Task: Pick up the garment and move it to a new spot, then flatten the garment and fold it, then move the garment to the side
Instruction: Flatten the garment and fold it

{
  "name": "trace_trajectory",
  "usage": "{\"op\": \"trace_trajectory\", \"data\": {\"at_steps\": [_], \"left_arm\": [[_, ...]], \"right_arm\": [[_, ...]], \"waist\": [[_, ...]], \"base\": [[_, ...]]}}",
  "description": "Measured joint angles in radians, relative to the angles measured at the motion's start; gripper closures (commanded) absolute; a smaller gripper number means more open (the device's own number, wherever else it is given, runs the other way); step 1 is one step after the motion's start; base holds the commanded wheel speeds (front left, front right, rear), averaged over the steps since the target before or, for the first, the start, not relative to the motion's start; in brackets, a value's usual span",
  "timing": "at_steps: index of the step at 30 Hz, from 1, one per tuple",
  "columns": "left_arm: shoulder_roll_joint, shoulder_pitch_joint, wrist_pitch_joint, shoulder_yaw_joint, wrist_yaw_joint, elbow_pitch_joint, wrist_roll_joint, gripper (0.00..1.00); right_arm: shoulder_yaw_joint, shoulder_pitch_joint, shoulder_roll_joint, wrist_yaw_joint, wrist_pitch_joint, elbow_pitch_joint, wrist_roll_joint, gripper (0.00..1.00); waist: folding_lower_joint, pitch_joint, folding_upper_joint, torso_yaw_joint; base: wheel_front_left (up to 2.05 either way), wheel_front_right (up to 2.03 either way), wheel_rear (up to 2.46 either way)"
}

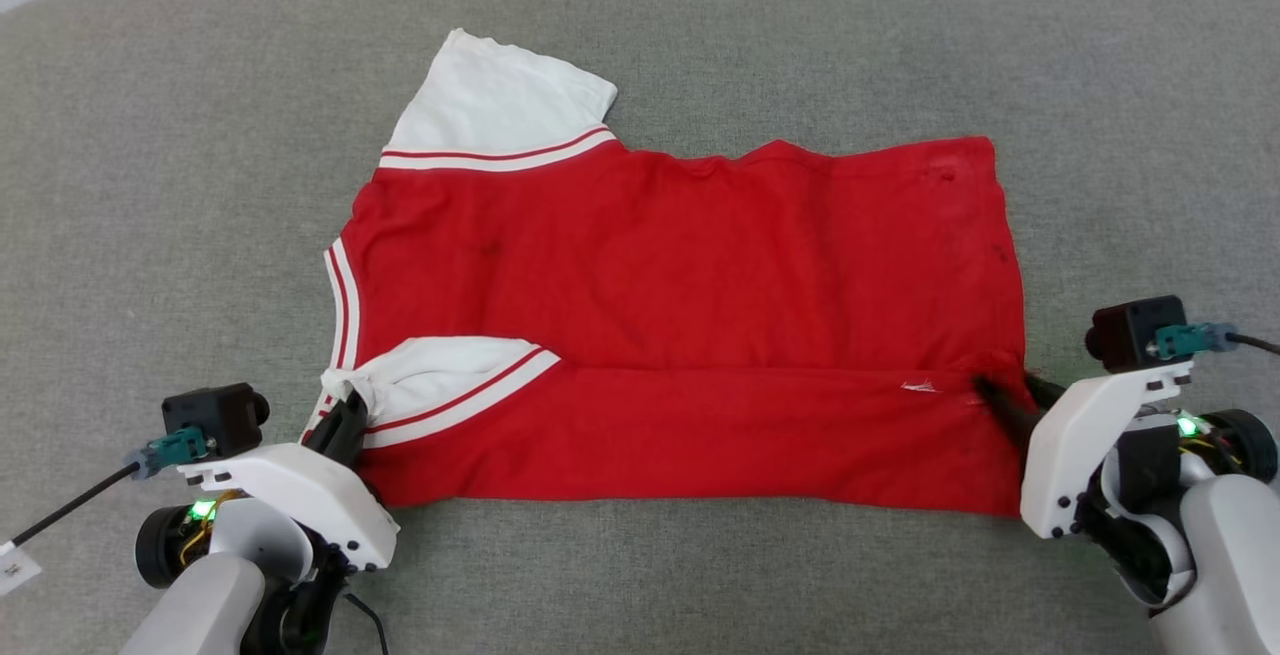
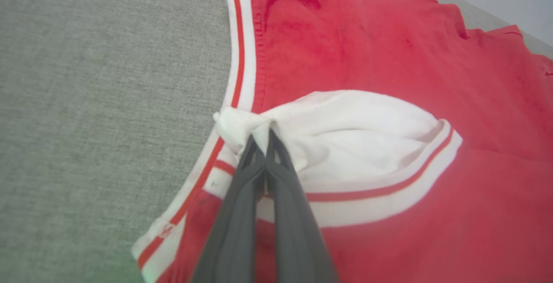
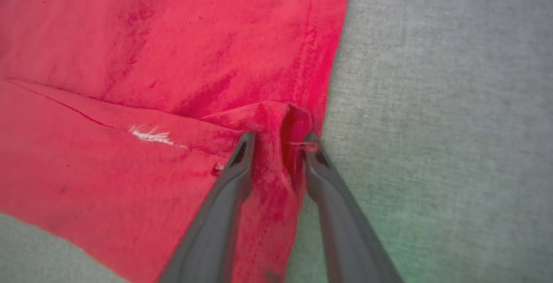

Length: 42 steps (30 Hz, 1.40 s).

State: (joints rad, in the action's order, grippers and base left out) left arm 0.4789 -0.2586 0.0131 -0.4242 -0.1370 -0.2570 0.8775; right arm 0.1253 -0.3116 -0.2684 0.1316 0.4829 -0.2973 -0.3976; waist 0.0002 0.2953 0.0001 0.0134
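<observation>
The garment [image 1: 680, 265] lies spread on the grey cloth surface, plain red side up, collar toward the left. One white sleeve [image 1: 500, 95] points away from me, and the near long edge is folded over onto the body. My left gripper [image 1: 347, 410] is shut on the bunched white sleeve [image 2: 367, 127] at the near left corner, fingertips [image 2: 261, 134] pinching a knot of white cloth. At the near right hem my right gripper [image 1: 1005, 392] has its fingers apart, and a raised ridge of red fabric [image 3: 281, 123] stands loosely between them [image 3: 280, 138].
The grey upholstered surface [image 1: 900, 45] reaches well beyond the garment on every side. A pale wall runs along the far edge. A black cable and a small white tag [image 1: 15, 567] lie at the lower left beside my left arm.
</observation>
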Motion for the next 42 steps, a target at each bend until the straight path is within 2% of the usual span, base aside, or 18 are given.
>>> {"op": "trace_trajectory", "data": {"at_steps": [1,2,8,12,16,19,24,29,35,42], "left_arm": [[-0.006,-0.006,0.000,-0.001,0.007,-0.014,0.006,0.06],[-0.011,-0.010,0.006,0.002,0.011,-0.030,0.009,0.00],[-0.010,-0.012,0.025,0.016,0.031,-0.084,0.028,0.00],[0.007,-0.006,-0.004,0.019,0.023,-0.071,0.041,0.00],[0.061,0.003,-0.088,0.012,0.023,-0.024,0.052,0.00],[0.121,0.007,-0.195,0.001,0.021,0.020,0.069,0.00],[0.213,0.028,-0.390,-0.015,0.000,0.104,0.120,0.00],[0.266,0.055,-0.546,-0.024,-0.036,0.159,0.181,0.00],[0.283,0.055,-0.616,-0.016,-0.060,0.144,0.224,0.00],[0.263,0.023,-0.638,-0.012,-0.072,0.052,0.243,0.00]], "right_arm": [[0.005,-0.003,0.001,0.000,-0.021,-0.012,-0.001,0.00],[0.011,-0.006,0.004,0.000,-0.041,-0.026,-0.002,0.00],[0.021,0.018,-0.009,0.000,-0.219,-0.050,0.010,0.00],[0.011,0.048,-0.010,0.000,-0.345,-0.029,0.027,0.00],[-0.006,0.089,-0.009,0.000,-0.438,0.026,0.058,0.00],[-0.012,0.116,-0.002,0.000,-0.495,0.079,0.103,0.00],[-0.026,0.187,0.035,0.000,-0.537,0.159,0.142,0.00],[-0.034,0.231,0.076,0.000,-0.540,0.243,0.162,0.00],[-0.027,0.233,0.112,0.000,-0.534,0.298,0.169,0.00],[-0.027,0.232,0.125,0.000,-0.527,0.290,0.153,0.00]], "waist": [[0.0000,-0.002,0.0000,0.001],[0.0000,-0.007,0.0000,0.001],[0.0000,-0.060,0.0000,0.002],[-0.0001,-0.112,0.0000,-0.001],[-0.0002,-0.164,0.0000,-0.004],[-0.0002,-0.192,0.0000,-0.011],[-0.0002,-0.216,0.0000,-0.035],[-0.0002,-0.197,-0.0001,-0.063],[-0.0002,-0.132,0.0000,-0.101],[-0.0003,-0.069,0.0000,-0.144]], "base": [[0.00,0.00,0.00],[0.00,0.00,0.00],[0.00,0.00,0.00],[0.00,0.00,0.00],[0.00,0.00,0.00],[0.00,0.00,0.00],[0.00,0.00,0.00],[0.00,0.00,0.00],[0.00,0.00,0.00],[0.00,0.00,0.00]]}}
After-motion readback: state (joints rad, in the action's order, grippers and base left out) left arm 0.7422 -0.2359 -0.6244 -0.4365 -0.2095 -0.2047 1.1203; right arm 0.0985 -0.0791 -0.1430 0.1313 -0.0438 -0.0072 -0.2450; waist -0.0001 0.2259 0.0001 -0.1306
